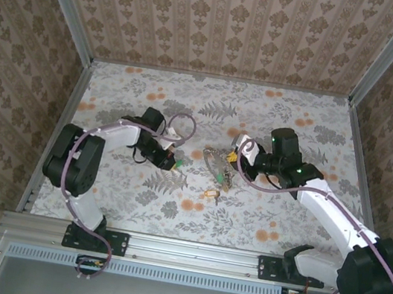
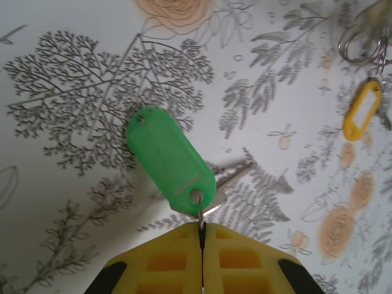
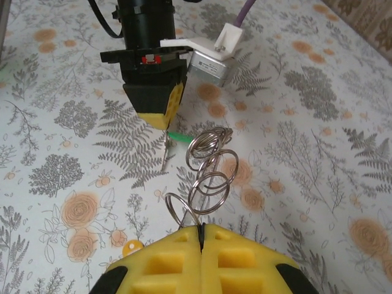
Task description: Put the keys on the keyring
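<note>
A green-headed key (image 2: 170, 160) hangs by its small split ring from my left gripper (image 2: 201, 228), which is shut on that ring; the metal blade (image 2: 231, 177) pokes out behind the tag. The top view has this gripper (image 1: 167, 159) left of centre. My right gripper (image 3: 201, 231) is shut on the keyring (image 3: 211, 177), a chain of linked thin metal hoops standing up from its jaws. It faces the left gripper (image 3: 157, 117) and the green key (image 3: 182, 138), a short gap away. A yellow key (image 1: 211, 193) lies on the table below the keyring (image 1: 217, 167).
The yellow tag (image 2: 361, 110) lies on the flowered tabletop (image 1: 260, 218), and it also peeks out by the right jaws (image 3: 131, 247). Patterned walls (image 1: 225, 23) close in the back and both sides. Purple cables (image 1: 186, 121) loop over the arms.
</note>
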`<state>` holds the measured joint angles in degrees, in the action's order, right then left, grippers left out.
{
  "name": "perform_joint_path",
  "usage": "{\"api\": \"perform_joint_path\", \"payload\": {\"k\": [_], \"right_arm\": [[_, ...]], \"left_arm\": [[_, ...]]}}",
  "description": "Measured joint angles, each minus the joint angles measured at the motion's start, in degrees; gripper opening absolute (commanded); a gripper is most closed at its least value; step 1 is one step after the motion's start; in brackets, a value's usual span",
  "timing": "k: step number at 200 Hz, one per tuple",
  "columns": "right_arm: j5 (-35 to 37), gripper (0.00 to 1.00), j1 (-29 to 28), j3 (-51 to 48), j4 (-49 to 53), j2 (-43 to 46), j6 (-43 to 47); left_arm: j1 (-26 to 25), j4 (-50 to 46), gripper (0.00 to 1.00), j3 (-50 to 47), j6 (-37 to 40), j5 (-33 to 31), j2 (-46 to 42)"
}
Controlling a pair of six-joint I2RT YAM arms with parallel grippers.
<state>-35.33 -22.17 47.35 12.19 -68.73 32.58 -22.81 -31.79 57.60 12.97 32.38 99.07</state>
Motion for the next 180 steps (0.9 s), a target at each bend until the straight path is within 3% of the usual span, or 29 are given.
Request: {"api": "perform_joint_path", "payload": {"k": [19, 34, 41, 43, 46, 49, 94, 126, 170, 180], "right_arm": [[0.4, 0.0, 0.6, -1.0, 0.0, 0.0, 0.0], [0.9, 0.0, 0.9, -1.8, 0.0, 0.0, 0.3], [1.0, 0.0, 1.0, -2.2, 0.0, 0.0, 0.7], [1.0, 0.0, 1.0, -2.2, 0.0, 0.0, 0.9], [1.1, 0.0, 1.0, -2.4, 0.0, 0.0, 1.0], [1.1, 0.0, 1.0, -2.6, -0.1, 0.0, 1.5], [0.8, 0.0, 1.2, -4.1, 0.0, 1.4, 6.4], [1.6, 0.0, 0.5, -4.0, 1.2, 0.9, 11.8], [4.9, 0.0, -7.3, -4.1, 1.8, -0.9, 21.6], [5.2, 0.12, -8.2, -3.9, 2.3, -1.7, 21.9]], "left_arm": [[0.0, -0.5, 0.19, 0.9, 0.4, -0.7, 0.7], [0.2, -0.5, 0.41, 0.9, 1.0, -0.7, 0.6], [0.3, -0.5, 0.55, 0.9, 0.9, -0.6, 0.5], [0.4, -0.4, 0.68, 0.9, 0.7, -0.5, 0.4], [0.4, -0.4, 0.94, 0.9, 0.5, -0.5, 0.4], [0.6, -0.3, 0.99, 0.9, 0.7, -0.5, 0.2], [2.2, 3.0, 1.0, 0.9, 0.0, 0.9, -10.0], [3.1, 13.6, 1.0, -0.3, -4.6, 3.7, -20.0], [6.8, 21.8, 1.0, 0.8, -16.0, 10.3, -16.3], [7.0, 21.7, 1.0, 0.7, -17.4, 10.6, -15.5]]}}
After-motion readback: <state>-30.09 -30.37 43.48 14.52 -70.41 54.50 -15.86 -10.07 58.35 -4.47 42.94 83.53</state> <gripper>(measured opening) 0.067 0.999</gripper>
